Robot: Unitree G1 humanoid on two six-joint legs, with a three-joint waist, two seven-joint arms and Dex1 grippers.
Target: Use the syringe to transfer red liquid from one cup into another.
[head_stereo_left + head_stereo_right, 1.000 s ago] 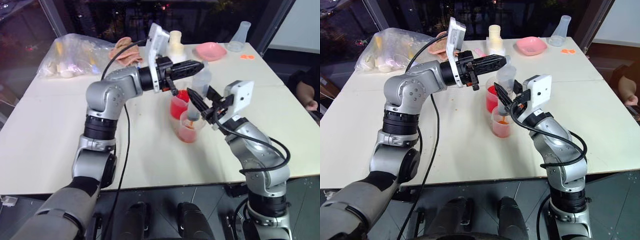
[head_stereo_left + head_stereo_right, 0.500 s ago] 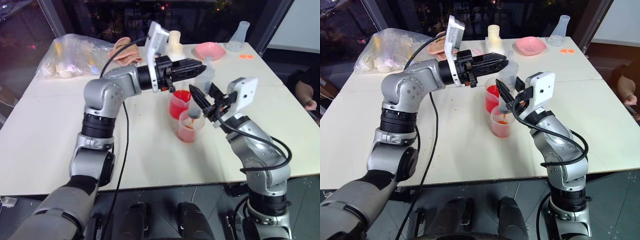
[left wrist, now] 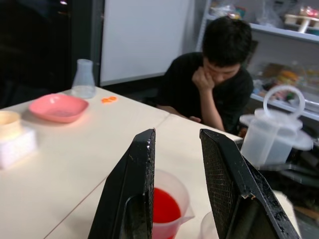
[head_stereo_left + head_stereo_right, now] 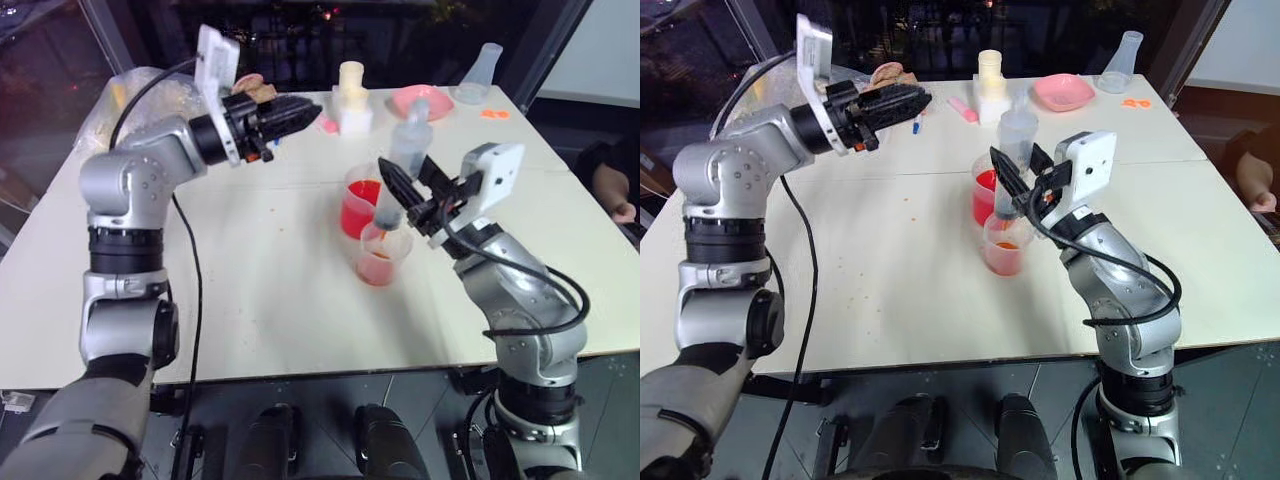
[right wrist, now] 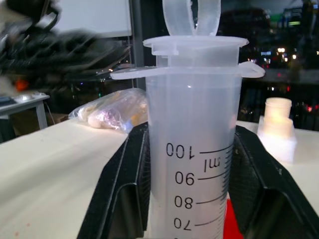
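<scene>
Smaller frosted beaker [image 4: 381, 254]: stands nearest on the worktop [image 4: 250, 290], with a shallow orange-red layer at its bottom.
Syringe [image 4: 398, 172]: upright and slightly tilted, its lower end down inside the smaller frosted beaker, ring-ended plunger pushed in at the top (barrel looks clear along the graduation marks).
Right gripper [image 4: 409, 196]: jaws pinching the syringe barrel from both sides, just below the flange.
Larger beaker [image 4: 361, 203]: just behind the smaller one, close beside it, holding the red liquid [image 3: 164, 211].
Left gripper [image 4: 300, 107]: raised above the worktop, well apart from both beakers on the robot's left, jaws spread with nothing between them.
Pink dish [image 4: 421, 100]: near the far edge.
White block with a cream cup on top [image 4: 351, 100]: left of the pink dish.
Conical flask [image 4: 482, 70]: at the far right corner.
Plastic bag [image 4: 115, 110]: at the far left corner.
Person [image 3: 214, 84]: seated beyond the worktop, hand at the face.
</scene>
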